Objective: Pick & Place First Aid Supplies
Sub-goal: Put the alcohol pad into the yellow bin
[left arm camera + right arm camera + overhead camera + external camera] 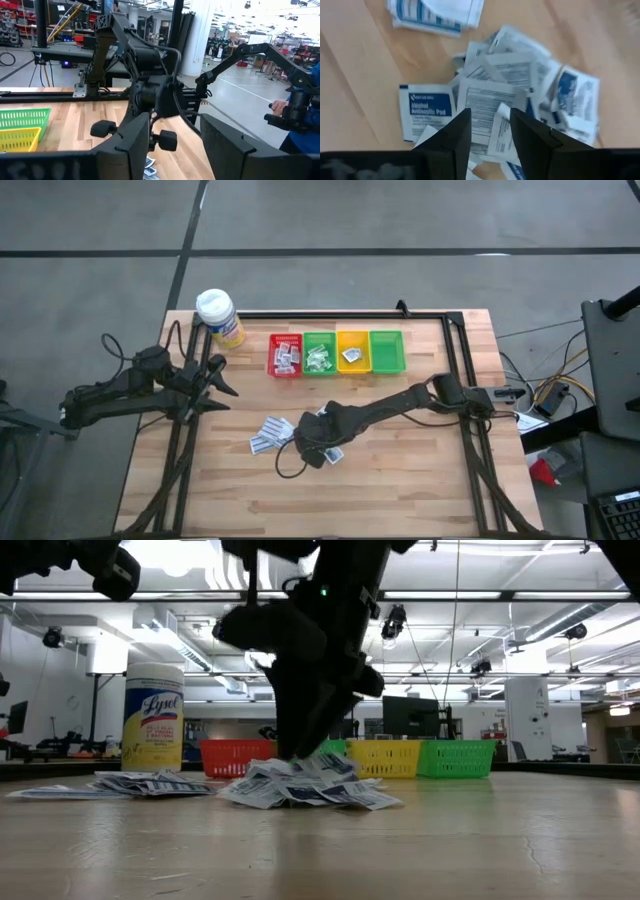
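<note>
The right gripper (487,131) hangs low over a heap of sachets (520,85) on the wooden table (400,480), its two dark fingers (451,137) parted by a narrow gap; one white packet (499,131) shows in that gap, though whether it is pinched or merely lying beneath cannot be told. Just beside the fingers lies a sachet printed "Alcohol Antiseptic Pad" (426,114). In the overhead view this heap sits near the middle of the table, with a second small cluster of sachets (270,432) just beside it. Farther back, a row of four bins stands touching side by side: red bin (285,354), green bin (319,353), yellow bin (352,351) and another green bin (386,351), the first three holding a few sachets. A white-capped yellow bottle (218,317) stands at the far corner. The left gripper (224,393) waits at the left side with its fingers apart, holding nothing.
</note>
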Motion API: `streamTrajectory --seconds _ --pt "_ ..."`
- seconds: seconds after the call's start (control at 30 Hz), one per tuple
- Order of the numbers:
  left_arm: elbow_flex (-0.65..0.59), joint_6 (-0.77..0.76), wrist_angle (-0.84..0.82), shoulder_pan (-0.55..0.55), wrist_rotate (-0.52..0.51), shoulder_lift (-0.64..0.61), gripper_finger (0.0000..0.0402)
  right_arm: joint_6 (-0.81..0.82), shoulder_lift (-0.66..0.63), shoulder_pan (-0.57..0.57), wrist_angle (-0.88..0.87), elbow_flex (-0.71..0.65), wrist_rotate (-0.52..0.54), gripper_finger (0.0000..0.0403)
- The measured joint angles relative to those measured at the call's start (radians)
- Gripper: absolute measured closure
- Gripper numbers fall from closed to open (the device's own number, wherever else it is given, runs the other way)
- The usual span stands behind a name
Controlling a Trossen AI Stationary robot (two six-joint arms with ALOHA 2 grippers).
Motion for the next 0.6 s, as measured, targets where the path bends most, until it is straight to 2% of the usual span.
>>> streamTrajectory --seconds 0.37,0.6 --pt "0.0 -0.001 0.006 0.0 0.0 0.0 0.0227 0.035 0.013 0.001 -0.041 0.003 -0.01 0.0297" --pt "0.0 0.0 0.007 0.0 0.0 0.0 0.0227 0.051 0.012 0.001 -0.12 0.003 -0.003 0.0335"
